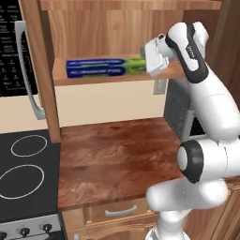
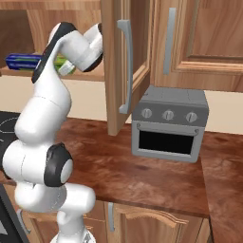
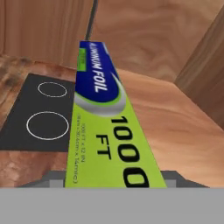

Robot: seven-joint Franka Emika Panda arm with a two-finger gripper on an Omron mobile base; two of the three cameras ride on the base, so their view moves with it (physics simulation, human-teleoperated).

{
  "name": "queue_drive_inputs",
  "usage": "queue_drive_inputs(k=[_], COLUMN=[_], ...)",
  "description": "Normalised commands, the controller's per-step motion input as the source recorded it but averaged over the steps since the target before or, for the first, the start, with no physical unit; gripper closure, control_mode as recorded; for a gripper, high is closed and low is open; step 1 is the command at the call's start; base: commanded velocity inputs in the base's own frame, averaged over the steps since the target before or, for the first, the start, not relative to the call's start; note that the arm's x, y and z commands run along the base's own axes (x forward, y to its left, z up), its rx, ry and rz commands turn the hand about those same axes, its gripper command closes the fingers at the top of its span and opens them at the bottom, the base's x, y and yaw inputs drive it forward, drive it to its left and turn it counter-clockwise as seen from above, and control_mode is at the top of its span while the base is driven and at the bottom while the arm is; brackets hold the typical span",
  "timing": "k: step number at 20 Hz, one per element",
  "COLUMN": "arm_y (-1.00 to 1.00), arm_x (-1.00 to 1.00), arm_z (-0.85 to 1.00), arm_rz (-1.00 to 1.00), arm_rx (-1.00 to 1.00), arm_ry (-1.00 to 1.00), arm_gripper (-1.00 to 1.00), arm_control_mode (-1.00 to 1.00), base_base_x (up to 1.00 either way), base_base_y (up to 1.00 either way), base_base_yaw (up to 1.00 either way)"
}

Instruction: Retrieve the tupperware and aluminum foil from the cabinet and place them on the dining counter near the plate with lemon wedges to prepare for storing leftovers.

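Observation:
The aluminum foil [image 1: 98, 67], a long blue carton with a green end, lies on the plank shelf of the open cabinet [image 1: 108, 78]. My gripper [image 1: 150, 60] is at the carton's green end, reaching in from the right. In the hand view the aluminum foil [image 3: 103, 118] runs straight away from between my fingers, and both fingertips [image 3: 53, 178] press against its sides, so the gripper [image 3: 114, 180] is shut on it. From the right base view the aluminum foil [image 2: 19, 60] shows partly behind my arm. The tupperware, the dining counter and the plate with lemon wedges are out of view.
The cabinet door [image 2: 118, 61] stands open, right of my arm. Below the shelf lies a wood worktop [image 1: 112, 154] with drawers, with a black stovetop [image 1: 26, 173] to its left and a microwave [image 1: 14, 51] above. A grey toaster oven [image 2: 168, 126] sits on the worktop to the right.

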Motion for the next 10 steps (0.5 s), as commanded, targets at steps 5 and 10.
queue_drive_inputs(k=[5,10], arm_y=[0.0,-0.04], arm_x=[-1.0,-1.0], arm_z=[0.15,0.31], arm_rz=[-0.27,-0.26], arm_rx=[0.0,0.0], arm_ry=[0.0,0.05], arm_gripper=[1.0,1.0], arm_control_mode=[-1.0,-1.0], base_base_x=[0.0,0.0], base_base_y=[0.0,0.0], base_base_yaw=[0.0,0.0])
